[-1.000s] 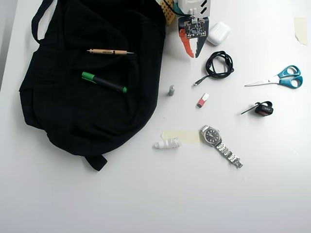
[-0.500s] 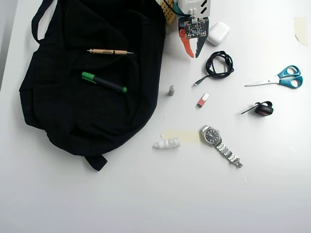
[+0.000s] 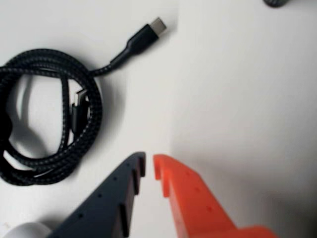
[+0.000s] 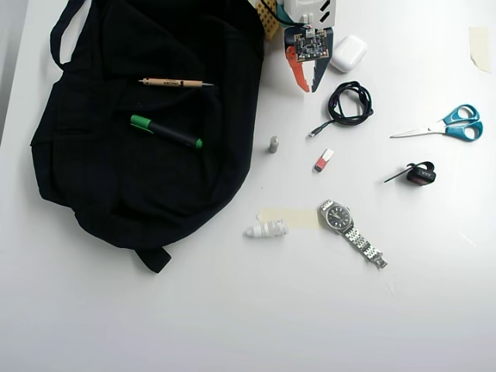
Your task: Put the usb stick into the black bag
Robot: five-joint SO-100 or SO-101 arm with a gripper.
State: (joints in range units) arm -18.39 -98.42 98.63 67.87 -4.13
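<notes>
The usb stick (image 4: 323, 160), red with a white end, lies on the white table right of the bag. It is out of the wrist view. The black bag (image 4: 147, 132) lies flat over the left half of the overhead view. My gripper (image 4: 309, 87) hangs at the top centre, above the stick and apart from it. Its orange and dark fingers are nearly together at the tips with nothing between them. In the wrist view the gripper (image 3: 149, 161) points over bare table beside a coiled black cable (image 3: 49, 114).
A pencil (image 4: 174, 82) and a green marker (image 4: 165, 132) lie on the bag. Around the stick are the cable (image 4: 349, 105), a white case (image 4: 348, 53), a grey cylinder (image 4: 273, 144), a white ribbed piece (image 4: 266, 229), a watch (image 4: 345, 221), scissors (image 4: 446, 126).
</notes>
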